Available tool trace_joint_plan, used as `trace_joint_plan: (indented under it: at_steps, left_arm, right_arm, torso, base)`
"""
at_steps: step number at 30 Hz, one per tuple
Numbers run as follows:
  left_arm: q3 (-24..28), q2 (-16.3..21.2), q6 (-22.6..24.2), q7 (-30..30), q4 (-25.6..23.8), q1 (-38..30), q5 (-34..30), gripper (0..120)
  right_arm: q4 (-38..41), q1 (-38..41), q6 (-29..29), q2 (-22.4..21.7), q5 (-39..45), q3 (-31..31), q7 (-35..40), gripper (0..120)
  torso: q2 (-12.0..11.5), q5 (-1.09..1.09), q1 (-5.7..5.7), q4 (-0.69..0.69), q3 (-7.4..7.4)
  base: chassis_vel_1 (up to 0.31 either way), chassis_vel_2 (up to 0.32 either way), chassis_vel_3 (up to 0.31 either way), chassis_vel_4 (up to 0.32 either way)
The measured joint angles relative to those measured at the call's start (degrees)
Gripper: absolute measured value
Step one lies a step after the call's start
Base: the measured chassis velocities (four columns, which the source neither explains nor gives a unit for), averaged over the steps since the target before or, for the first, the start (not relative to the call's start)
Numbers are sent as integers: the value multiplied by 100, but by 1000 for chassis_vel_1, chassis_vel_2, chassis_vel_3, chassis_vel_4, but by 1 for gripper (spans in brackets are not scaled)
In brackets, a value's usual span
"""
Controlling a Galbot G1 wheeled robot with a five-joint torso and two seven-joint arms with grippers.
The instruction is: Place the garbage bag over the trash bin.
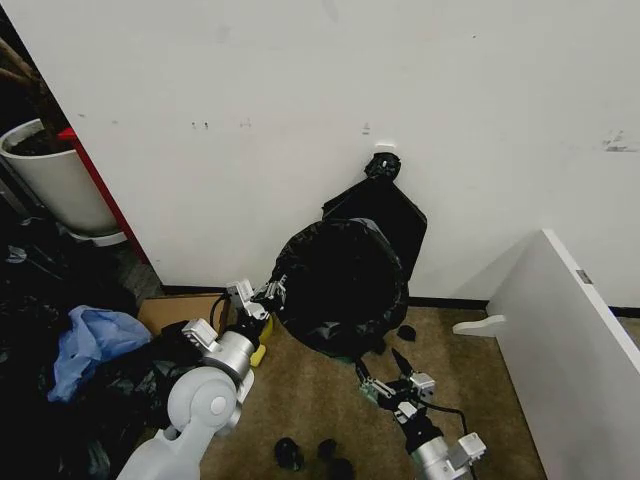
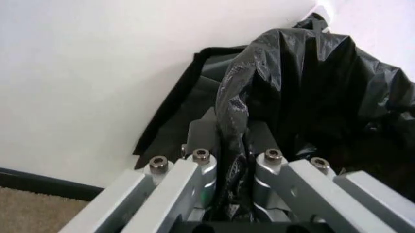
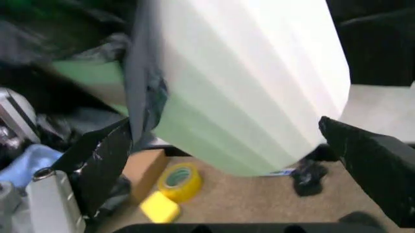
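The glossy black garbage bag (image 1: 340, 285) covers the trash bin against the wall, and its wrinkled film (image 2: 304, 87) bulges over the rim. My left gripper (image 1: 262, 295) is at the bag's left edge, shut on a fold of the film (image 2: 233, 170). The trash bin (image 3: 246, 92) shows its white wall and pale green base in the right wrist view, with bag film hanging down one side. My right gripper (image 1: 390, 375) is above the carpet in front of the bin, open, its black fingers (image 3: 97, 160) standing wide on either side of the bin's base without touching it.
A flat black bag with a knotted top (image 1: 390, 200) leans on the wall behind. A yellow tape roll (image 3: 178, 180), yellow block (image 3: 159, 208) and cardboard box (image 1: 180, 310) lie left of the bin. Blue cloth (image 1: 95, 340), white planter (image 1: 55, 175), white board (image 1: 570, 340) at right.
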Motion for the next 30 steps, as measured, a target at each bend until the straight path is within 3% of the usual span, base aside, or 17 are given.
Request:
trace_joint_plan:
  at_steps: [7,15,17,19,20,21,25,28,30]
  left_arm:
    - [-78,10,136,-8,-144,81,-4,5]
    - [-113,-9,77,-2,-128,134,79,5]
    - [-108,-18,22,-4,-98,119,94,5]
    - [-99,-9,-29,-4,-20,76,130,5]
    - [-99,-9,-29,-4,-20,76,130,5]
    - [-99,-2,-34,-2,-2,70,138,5]
    - [-98,99,-104,179,114,113,239,5]
    - [-91,192,-235,434,220,180,324,5]
    - [-90,288,-445,810,378,218,364,5]
  right_arm:
    - [-455,274,417,62,-323,186,-231,100]
    - [-625,214,1280,-75,-445,397,-1262,100]
    - [-734,175,1450,-160,-240,482,-1915,100]
    - [-1088,170,1588,-239,671,899,-3641,100]
    - [-1088,170,1588,-239,671,899,-3641,100]
    - [-1201,189,1592,-255,880,1066,-4120,100]
    - [-1555,276,1049,-325,2086,2007,-6610,100]
    - [-1372,261,846,-381,2764,2245,-6740,100]
    - [-1105,248,801,-428,3176,2343,-6308,100]
  torso:
    - [0,0,0,1,0]
    - [0,0,0,1,0]
    - [0,-1,0,1,0]
    - [0,3,0,0,0]
    - [0,3,0,0,0]
    - [0,1,0,0,0]
    - [0,1,0,0,0]
    - [0,0,0,-1,0]
    - [0,0,0,1,0]
  base:
    - [0,0,0,0]
    - [0,0,0,0]
    - [0,0,0,0]
    - [0,0,0,0]
    - [0,0,0,0]
    - [0,0,0,0]
    - [0,0,0,0]
    - [0,0,0,0]
    - [0,0,0,0]
